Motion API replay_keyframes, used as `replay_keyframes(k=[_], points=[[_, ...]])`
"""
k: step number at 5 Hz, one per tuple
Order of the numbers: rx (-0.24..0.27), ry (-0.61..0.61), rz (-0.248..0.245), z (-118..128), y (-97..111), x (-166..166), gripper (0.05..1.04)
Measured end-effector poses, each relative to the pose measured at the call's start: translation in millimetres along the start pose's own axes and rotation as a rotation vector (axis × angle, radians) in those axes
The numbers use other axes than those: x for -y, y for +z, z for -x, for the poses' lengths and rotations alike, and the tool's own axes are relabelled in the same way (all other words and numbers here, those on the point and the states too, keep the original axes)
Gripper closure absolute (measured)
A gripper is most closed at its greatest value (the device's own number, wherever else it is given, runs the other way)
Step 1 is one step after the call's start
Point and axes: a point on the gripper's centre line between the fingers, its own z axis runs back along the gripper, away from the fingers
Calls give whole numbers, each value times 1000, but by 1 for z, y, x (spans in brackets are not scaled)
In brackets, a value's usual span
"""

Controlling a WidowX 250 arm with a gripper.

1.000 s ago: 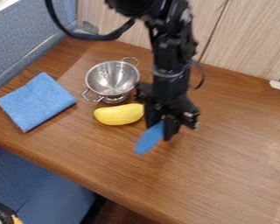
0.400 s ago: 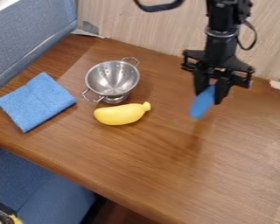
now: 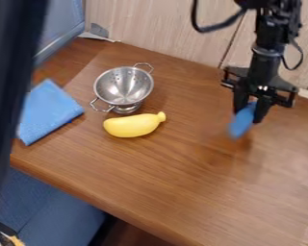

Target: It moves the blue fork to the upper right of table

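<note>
The black gripper (image 3: 249,115) hangs over the right part of the wooden table (image 3: 182,192), near its back side. It is shut on a blue object (image 3: 243,122), which points down and slightly left from between the fingers. Only a rounded blue end shows, so its fork shape cannot be made out. A soft shadow lies on the wood below it, and the blue end seems to be just above the surface.
A metal colander (image 3: 123,86) stands at the back left, with a yellow banana (image 3: 134,125) in front of it. A blue cloth (image 3: 48,113) lies farther left. A dark vertical shape (image 3: 14,86) covers the left edge. A wooden wall (image 3: 163,29) rises behind the table.
The gripper has moved right and toward the back from beside the banana, carrying the blue object, then slightly farther right and lower. A dark shape has come in at the left.
</note>
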Motion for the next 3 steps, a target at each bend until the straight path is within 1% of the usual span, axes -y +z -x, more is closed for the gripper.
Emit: replay_keyframes(k=[1,2,3], points=[[-20,-6,-2,-12,-19,9,703],[-19,4,-2,-24,-26,13,703],[-15,22,-14,-27,-26,14,635]])
